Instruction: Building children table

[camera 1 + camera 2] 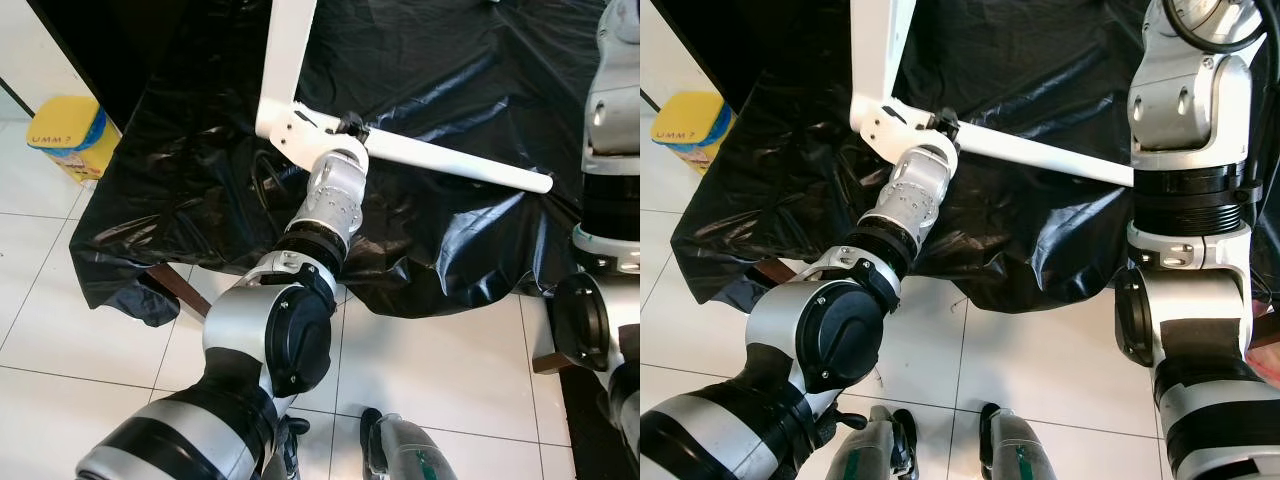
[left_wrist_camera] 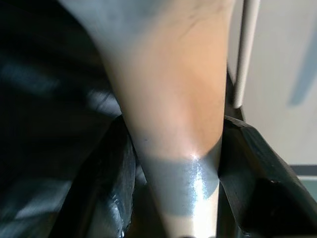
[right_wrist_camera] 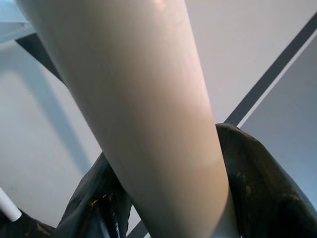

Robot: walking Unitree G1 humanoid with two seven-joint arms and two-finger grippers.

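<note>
A black plastic sheet (image 1: 440,110) covers the work surface in front of me, hanging down toward the white tiled floor (image 1: 60,300). My left gripper (image 1: 350,125) is over the sheet, its two fingers (image 2: 247,168) closed around a pale tapered table leg (image 2: 168,124). My right arm reaches up, and my right gripper (image 3: 168,198) clamps a second pale leg (image 3: 133,99). To seat the left leg well, I judge I should keep it square, grip firm, and turn slowly. A yellow tub (image 1: 68,135) stands on the floor, well apart.
</note>
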